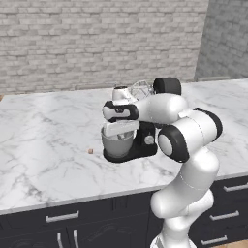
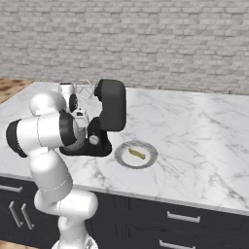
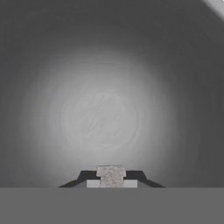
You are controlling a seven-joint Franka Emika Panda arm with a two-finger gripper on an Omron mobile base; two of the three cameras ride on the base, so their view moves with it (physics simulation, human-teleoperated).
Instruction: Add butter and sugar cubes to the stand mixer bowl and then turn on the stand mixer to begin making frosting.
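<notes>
The pincer [image 3: 111, 175] is clamped on a tiny pale grey-white sugar cube [image 3: 111, 175], poised above the deep grey metal stand mixer bowl [image 3: 105, 113], whose bottom looks bare. The tiny tan cube [image 1: 90, 151] lies on the marble desk [image 1: 48, 145] at the bowl's nine o'clock. The pale yellow butter stick [image 2: 137, 154] rests on the flat grey plate [image 2: 150, 151], at three o'clock of the black stand mixer [image 2: 111, 109]. I judge that nothing is added yet.

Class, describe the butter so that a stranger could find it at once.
Start at the black stand mixer on the white marble counter. Beside its base lies a flat round grey plate. The pale yellow butter stick lies on it, the only thing there.
</notes>
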